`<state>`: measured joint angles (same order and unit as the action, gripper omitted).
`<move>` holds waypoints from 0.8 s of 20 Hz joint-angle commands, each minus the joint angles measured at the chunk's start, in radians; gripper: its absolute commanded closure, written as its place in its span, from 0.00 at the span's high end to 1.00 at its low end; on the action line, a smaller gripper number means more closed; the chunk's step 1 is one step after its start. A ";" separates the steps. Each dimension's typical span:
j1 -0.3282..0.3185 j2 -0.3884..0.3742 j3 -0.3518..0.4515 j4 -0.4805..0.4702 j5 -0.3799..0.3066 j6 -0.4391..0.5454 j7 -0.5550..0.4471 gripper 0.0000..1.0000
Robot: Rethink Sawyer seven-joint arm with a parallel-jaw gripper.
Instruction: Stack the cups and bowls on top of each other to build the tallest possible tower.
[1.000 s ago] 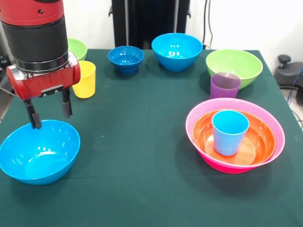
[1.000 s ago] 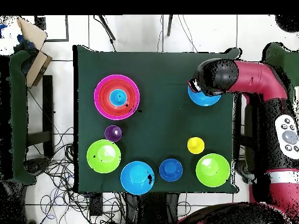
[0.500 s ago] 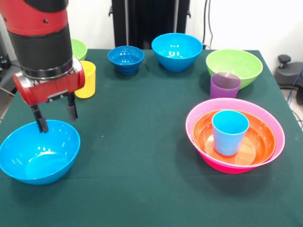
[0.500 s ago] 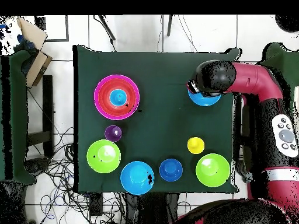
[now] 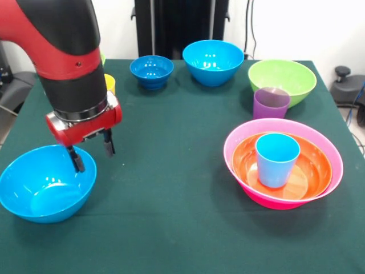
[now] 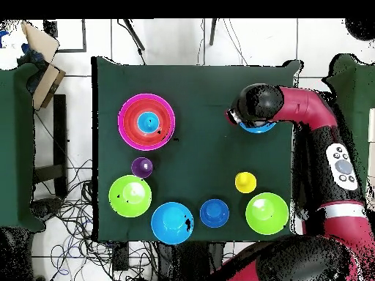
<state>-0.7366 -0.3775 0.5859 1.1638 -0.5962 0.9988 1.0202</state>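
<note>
Gripper (image 5: 90, 153) open, jaws straddling the right rim of the bright blue bowl (image 5: 43, 185) at the table (image 5: 171, 171) edge, one finger inside, one outside. Bowl judged light, rigid, glossy and slippery; thin rim is the sensible hold. Tower (image 5: 283, 165) stands well apart: pink bowl, orange bowl, light blue cup (image 5: 276, 158).

Even, bright overhead light; soft shadows lie beneath the bowls (image 5: 47, 182) on the table (image 5: 171, 217), small glare spots on glossy rims; focus sharp.
</note>
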 commanded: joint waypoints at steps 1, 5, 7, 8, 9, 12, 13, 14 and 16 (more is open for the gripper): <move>0.021 0.018 0.027 0.054 -0.071 0.034 -0.295 1.00; 0.025 0.003 0.014 0.059 -0.087 0.024 -0.282 1.00; 0.026 -0.005 0.009 0.064 -0.092 0.023 -0.277 1.00; 0.027 -0.007 0.006 0.066 -0.094 0.021 -0.272 1.00; 0.027 -0.009 0.004 0.068 -0.096 0.019 -0.267 1.00; 0.027 -0.010 -0.003 0.078 -0.103 0.006 -0.253 1.00; 0.027 -0.009 -0.005 0.083 -0.104 0.000 -0.247 1.00; 0.029 -0.003 -0.008 0.083 -0.108 -0.006 -0.240 1.00; 0.039 0.017 -0.011 0.069 -0.114 -0.014 -0.225 1.00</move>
<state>-0.7362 -0.3673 0.5858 1.1797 -0.6091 0.9986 1.0202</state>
